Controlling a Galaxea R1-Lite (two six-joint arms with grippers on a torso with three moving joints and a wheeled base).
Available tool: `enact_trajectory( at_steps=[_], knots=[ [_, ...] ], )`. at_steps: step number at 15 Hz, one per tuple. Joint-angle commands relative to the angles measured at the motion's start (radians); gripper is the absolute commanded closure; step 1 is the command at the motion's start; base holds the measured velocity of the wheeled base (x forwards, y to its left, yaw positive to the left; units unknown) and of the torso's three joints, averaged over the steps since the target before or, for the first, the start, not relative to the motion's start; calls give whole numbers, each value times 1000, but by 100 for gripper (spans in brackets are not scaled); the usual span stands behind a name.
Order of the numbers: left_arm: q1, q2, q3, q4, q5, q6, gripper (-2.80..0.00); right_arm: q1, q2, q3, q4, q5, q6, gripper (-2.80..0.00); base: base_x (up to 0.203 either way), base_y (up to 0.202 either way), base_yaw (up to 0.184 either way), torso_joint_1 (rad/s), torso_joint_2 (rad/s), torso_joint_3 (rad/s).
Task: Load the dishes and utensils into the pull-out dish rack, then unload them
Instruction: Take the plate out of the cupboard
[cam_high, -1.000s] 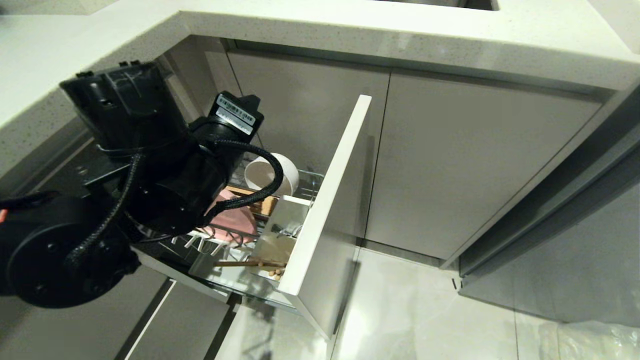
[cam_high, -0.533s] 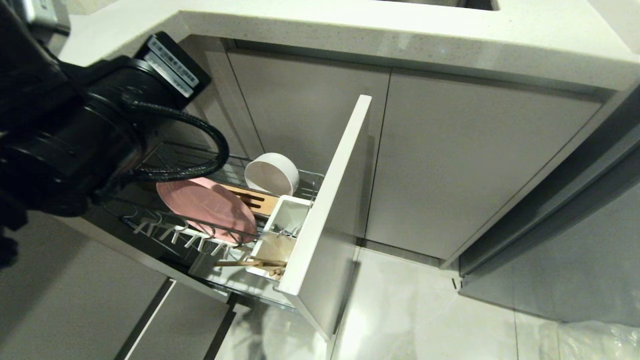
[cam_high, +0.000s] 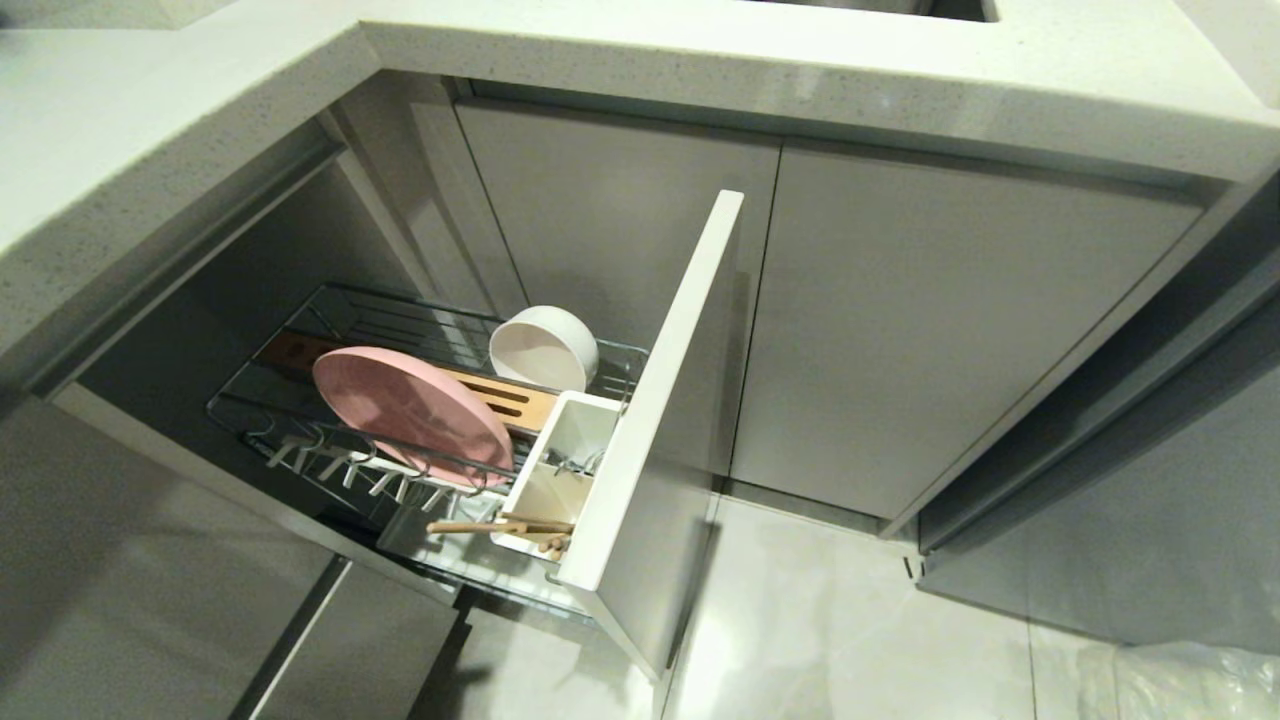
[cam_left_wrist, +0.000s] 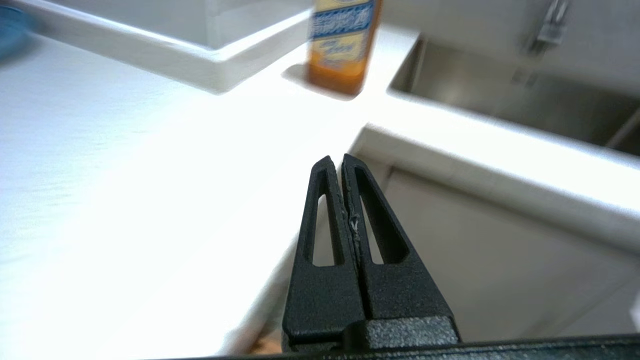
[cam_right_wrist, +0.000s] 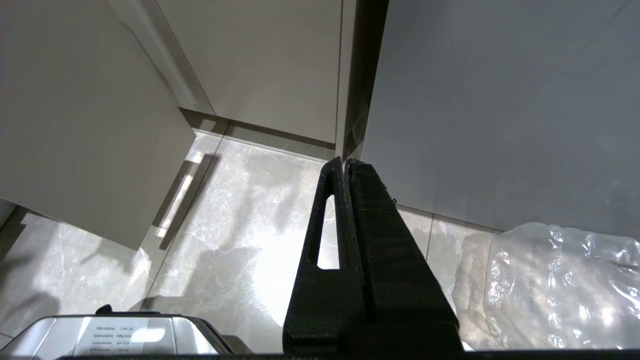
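Right now my left claw (cam_left_wrist: 341, 162) is up over the white surface (cam_left_wrist: 125, 165), its two black fingers pressed together with nothing between them. Beyond its tips stand an amber bottle (cam_left_wrist: 340, 45) with a blue label, and past that the steel sink (cam_left_wrist: 525, 100) set into the same surface. From my head camera neither arm shows.

Below the surface (cam_high: 700, 50) the pull-out dish rack (cam_high: 640, 400) is drawn out of the cabinet, its pale front panel standing edge-on toward me. Inside the wire basket, the pink plate (cam_high: 410, 410) stands tilted in the rack's prongs, leaning across the slotted wooden strip (cam_high: 505, 400). The cream bowl (cam_high: 543, 348) lies on its side just behind that strip, its mouth turned my way. The white caddy (cam_high: 560, 460) sits against the front panel; the chopsticks (cam_high: 500, 526) lie nearly level across its near end, their tips poking out toward the plate. Something metallic glints inside the caddy, though I cannot tell whether it is the spoon.

My right claw (cam_right_wrist: 346, 162) hangs low near the tiled floor (cam_right_wrist: 240, 225), fingers closed on nothing, with grey cabinet doors (cam_right_wrist: 250, 65) ahead and a crumpled clear plastic bag (cam_right_wrist: 550, 285) lying beside it.
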Motion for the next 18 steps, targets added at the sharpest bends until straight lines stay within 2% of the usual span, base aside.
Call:
enact_trajectory(
  at_steps=[1,3,4,6,9,13,15,18],
  knots=[
    [107,-178,1,217,-94,2,0,0,1,0,0,0,0,0,0,0,0,0,0,0],
    [237,-349,15,462,-319,-8,0,0,1,0,0,0,0,0,0,0,0,0,0,0],
    [274,-429,27,560,-416,-13,0,0,1,0,0,0,0,0,0,0,0,0,0,0],
    [314,-577,57,733,-532,-22,0,0,1,0,0,0,0,0,0,0,0,0,0,0],
    [315,-735,112,895,-596,-25,0,0,1,0,0,0,0,0,0,0,0,0,0,0],
    [327,-885,320,920,-616,-26,0,0,1,0,0,0,0,0,0,0,0,0,0,0],
    [326,-926,452,879,-616,-25,0,0,1,0,0,0,0,0,0,0,0,0,0,0],
    [326,-967,650,717,-614,-23,0,0,1,0,0,0,0,0,0,0,0,0,0,0]
  ],
)
